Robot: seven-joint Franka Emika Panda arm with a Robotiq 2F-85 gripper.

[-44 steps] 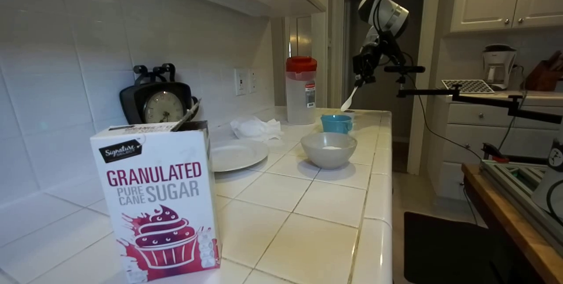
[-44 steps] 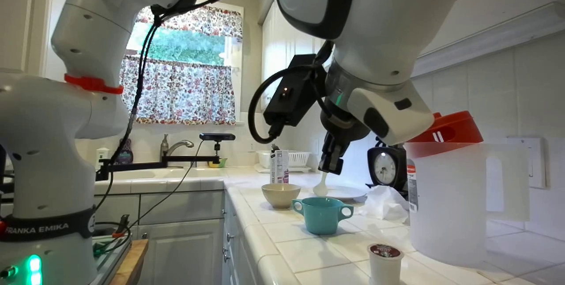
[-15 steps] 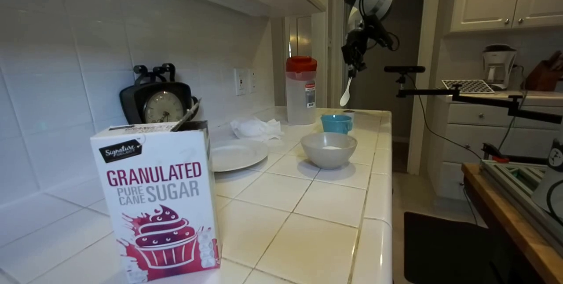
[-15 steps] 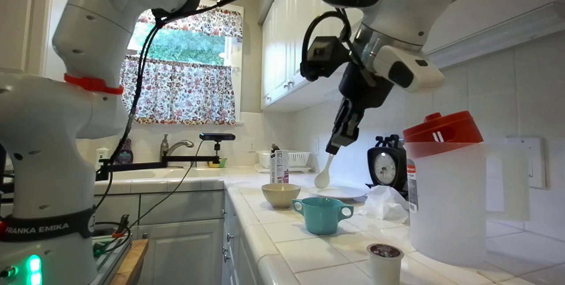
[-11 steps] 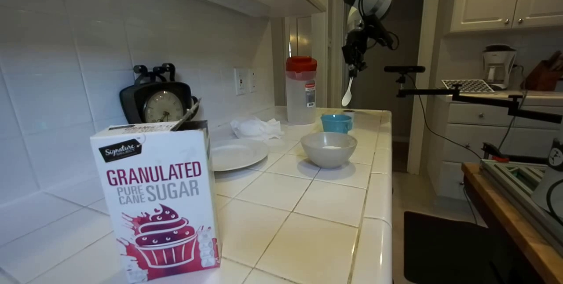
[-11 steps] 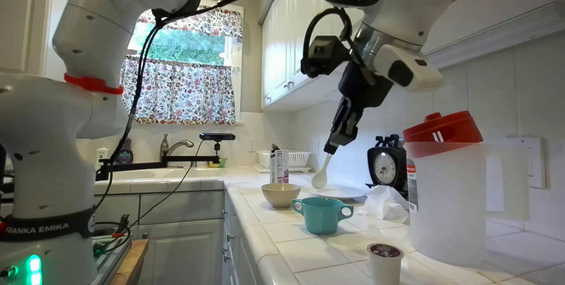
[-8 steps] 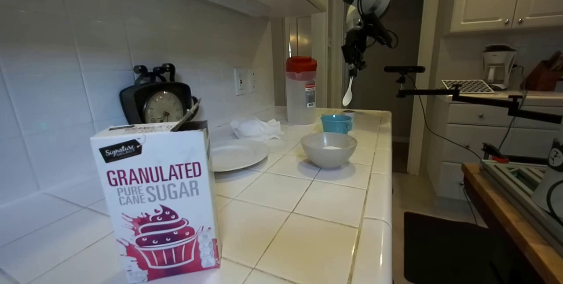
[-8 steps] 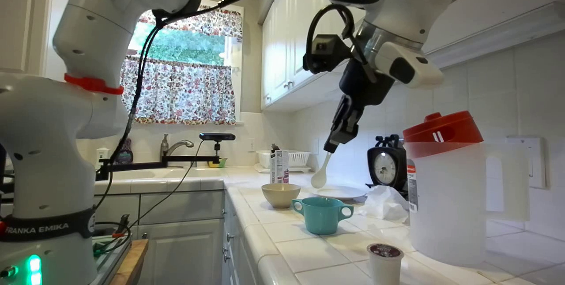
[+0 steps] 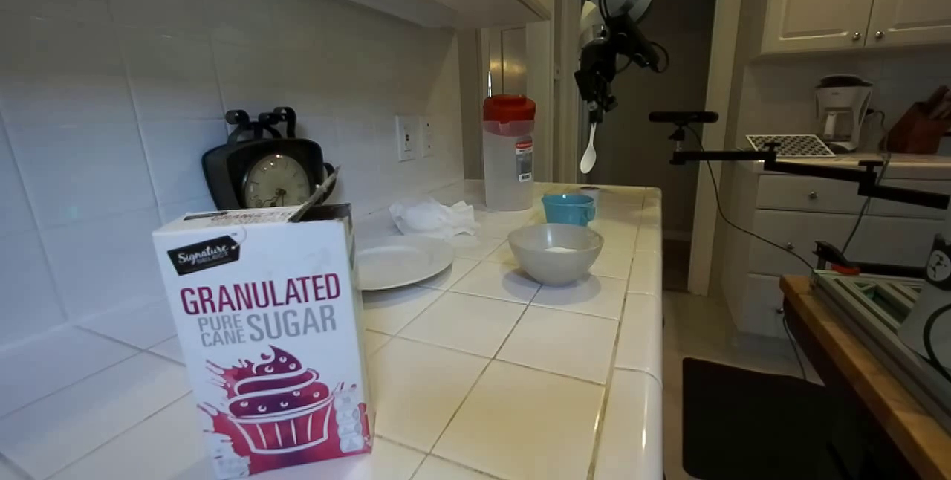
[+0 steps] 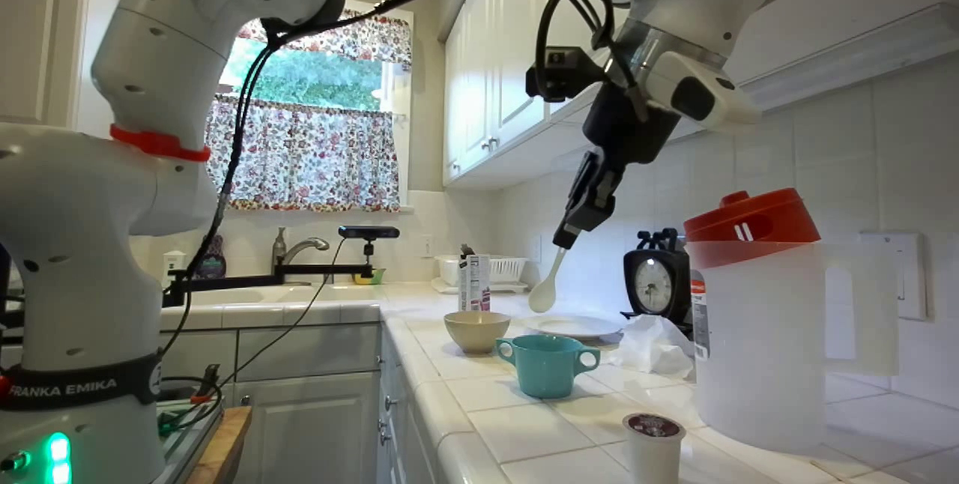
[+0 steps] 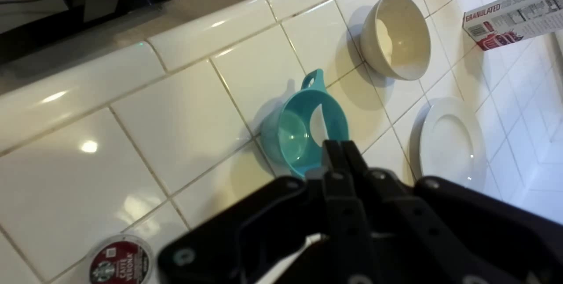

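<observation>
A white spoon [image 10: 545,289] is being gripped by its handle in the pincer [image 10: 563,238], whose jaws are being pressed narrowly together around it. The spoon is being held at a tilt, its scoop end pointing down, well apart from the white-tiled bench [image 9: 520,406]. In both exterior views it is being suspended higher than a turquoise cup [image 10: 551,371] and apart from it; in the wrist view the scoop end is being seen against the cup's open mouth. The two-handled cup is being carried upright by the bench. Near the cup, a pale bowl [image 10: 476,336] is being supported too, and some white contents [image 11: 384,40] are being held in it. A white plate [image 11: 451,143] is being borne flat, near the bowl. Farther from the cup, a box of granulated sugar [image 9: 271,346] is being stood upright, its top flap raised. Crumpled white paper [image 10: 652,349] is being carried between the plate and a translucent pitcher [image 10: 757,349], which is being topped by a red lid [image 10: 757,223]. A black device with a round dial [image 10: 653,282] is being stood close to the tiled wall [image 9: 89,190]. On the cup's side away from the bowl, a coffee pod [image 10: 654,450] lettered "Caffè Verona" is being carried.
</observation>
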